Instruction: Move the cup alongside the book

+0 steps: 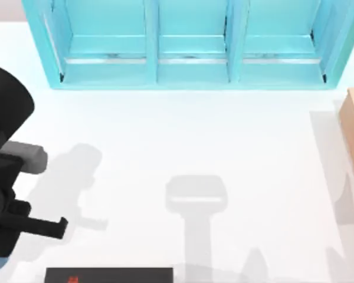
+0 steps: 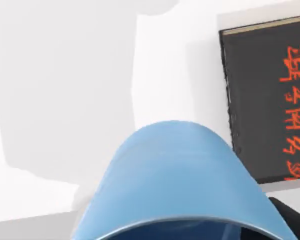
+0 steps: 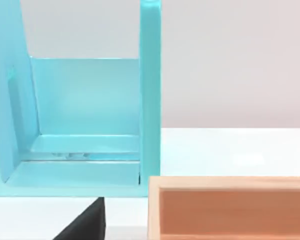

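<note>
My left tool (image 1: 47,227) is hovering near the book (image 1: 109,275), apparently carrying the cup (image 2: 182,185); grip state unclear.

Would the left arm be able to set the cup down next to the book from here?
Probably yes. The left gripper is at the table's left edge, with the blue cup close to the book, and bare table lies between them.

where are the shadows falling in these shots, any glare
Top view: soft grey shadows on the white table, one beside the left arm, another mid-table. Left wrist view: broad shadow beyond the blue cup, near the book. Right wrist view: even light, no glare.
</note>
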Controlling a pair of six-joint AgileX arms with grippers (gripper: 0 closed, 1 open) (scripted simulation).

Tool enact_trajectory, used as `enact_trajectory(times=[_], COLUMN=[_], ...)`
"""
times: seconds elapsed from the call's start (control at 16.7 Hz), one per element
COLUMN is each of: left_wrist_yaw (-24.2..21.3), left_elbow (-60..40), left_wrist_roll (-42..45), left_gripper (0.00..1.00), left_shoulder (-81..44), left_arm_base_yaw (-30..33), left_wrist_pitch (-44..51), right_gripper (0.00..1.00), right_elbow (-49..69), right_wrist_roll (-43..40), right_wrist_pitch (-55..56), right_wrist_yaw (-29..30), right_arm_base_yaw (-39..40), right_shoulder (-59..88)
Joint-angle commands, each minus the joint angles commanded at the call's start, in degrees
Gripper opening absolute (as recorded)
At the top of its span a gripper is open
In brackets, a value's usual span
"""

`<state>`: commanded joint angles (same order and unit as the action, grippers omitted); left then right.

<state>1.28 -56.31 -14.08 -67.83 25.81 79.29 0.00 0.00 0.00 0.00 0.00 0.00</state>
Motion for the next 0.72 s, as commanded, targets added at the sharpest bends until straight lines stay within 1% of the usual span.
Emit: enact_trajectory(times=[0.18,0.3,0.42,0.72], left_wrist_yaw=[0.2,0.2,0.3,0.3], left_elbow=[7.9,11.4,13.3,13.5], left_wrist_roll=[-12.1,-17.0,-19.5,-19.7], left_gripper=[0.00,0.00,0.00,0.00], left_shoulder=[8.2,11.9,13.9,13.9], left_arm_base_yaw=[5.1,7.4,8.6,8.5], left_wrist_pitch=[-0.4,-0.6,-0.7,-0.6], right_gripper=[1.00,1.00,1.00,1.00], right_elbow=[0.0,0.0,0.0,0.0], right_wrist_roll=[0.0,0.0,0.0,0.0], right_wrist_pitch=[0.0,0.0,0.0,0.0], right_wrist_yaw=[0.0,0.0,0.0,0.0], right_arm_base_yaw=[0.0,0.0,0.0,0.0], right_shoulder=[0.0,0.0,0.0,0.0])
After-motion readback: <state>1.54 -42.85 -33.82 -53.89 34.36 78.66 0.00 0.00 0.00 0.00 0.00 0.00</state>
